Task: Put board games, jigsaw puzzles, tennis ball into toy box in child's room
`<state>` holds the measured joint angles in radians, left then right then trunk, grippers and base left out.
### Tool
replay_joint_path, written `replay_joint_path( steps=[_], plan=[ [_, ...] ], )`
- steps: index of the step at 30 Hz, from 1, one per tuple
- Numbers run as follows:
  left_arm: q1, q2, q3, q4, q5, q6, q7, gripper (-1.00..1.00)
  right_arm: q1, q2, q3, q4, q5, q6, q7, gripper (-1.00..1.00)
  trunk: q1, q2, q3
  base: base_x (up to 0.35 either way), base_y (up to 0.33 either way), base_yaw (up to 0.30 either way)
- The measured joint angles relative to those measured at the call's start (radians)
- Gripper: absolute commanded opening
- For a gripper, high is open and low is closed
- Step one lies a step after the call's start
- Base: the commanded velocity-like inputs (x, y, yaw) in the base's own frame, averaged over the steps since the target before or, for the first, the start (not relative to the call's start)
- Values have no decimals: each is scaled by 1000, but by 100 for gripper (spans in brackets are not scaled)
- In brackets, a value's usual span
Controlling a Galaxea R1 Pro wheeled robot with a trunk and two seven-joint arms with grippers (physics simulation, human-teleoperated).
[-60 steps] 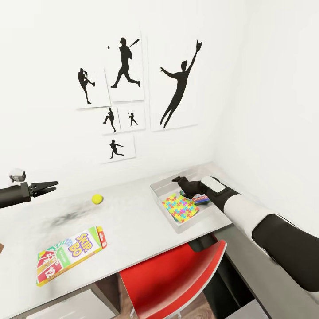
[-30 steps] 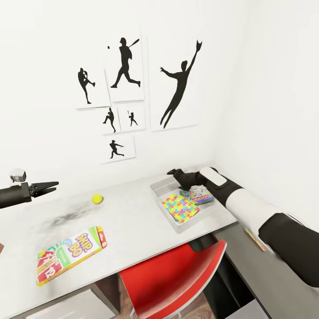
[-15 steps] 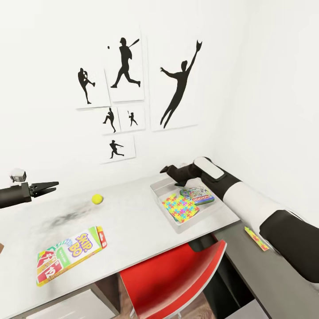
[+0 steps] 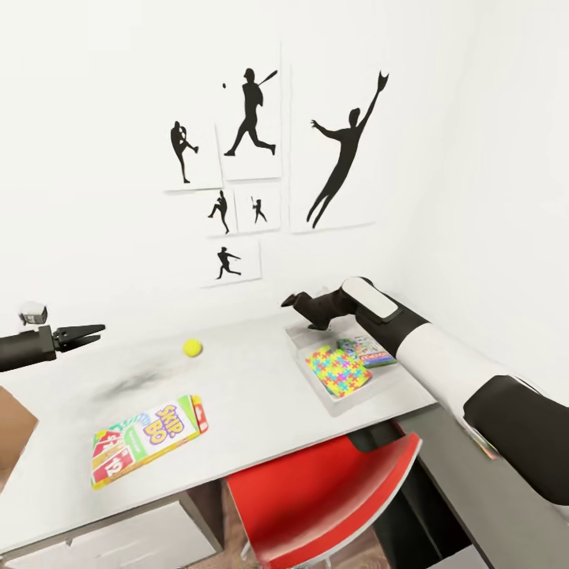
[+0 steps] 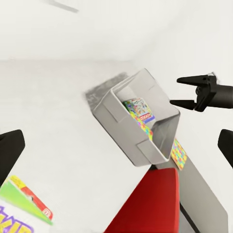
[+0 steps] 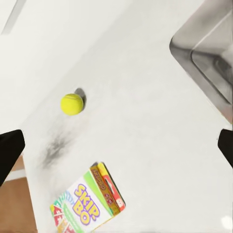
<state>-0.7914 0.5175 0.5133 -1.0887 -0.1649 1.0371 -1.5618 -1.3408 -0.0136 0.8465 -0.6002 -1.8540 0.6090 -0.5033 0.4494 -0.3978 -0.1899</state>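
My right gripper's fingers are spread and empty just past the grey toy box; my left gripper's are spread open too. Beyond the box, the small yellow tennis ball and Skip-Bo board game box lie loose on the white tabletop. A glancing touch could roll that ball away.

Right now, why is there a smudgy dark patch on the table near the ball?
Head view: a blurry grey smear on the table, left of the tennis ball, with no sharp edge. Right wrist view: the same smudge beside the ball's small crisp shadow; whether it is shading or a stain is unclear.
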Motion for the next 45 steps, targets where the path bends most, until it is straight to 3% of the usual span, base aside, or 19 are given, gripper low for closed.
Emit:
replay_joint_path(
  steps=[37,45],
  plan=[
    [0,0,-9,1,-8,0,0,100,2,0,6,0,6,3,-10,100,0,0,0,-2,0,290],
    [0,-1,-11,5,-45,0,0,100,5,1,5,3,40,3,-48,100,0,0,0,0,0,119]
  ],
)
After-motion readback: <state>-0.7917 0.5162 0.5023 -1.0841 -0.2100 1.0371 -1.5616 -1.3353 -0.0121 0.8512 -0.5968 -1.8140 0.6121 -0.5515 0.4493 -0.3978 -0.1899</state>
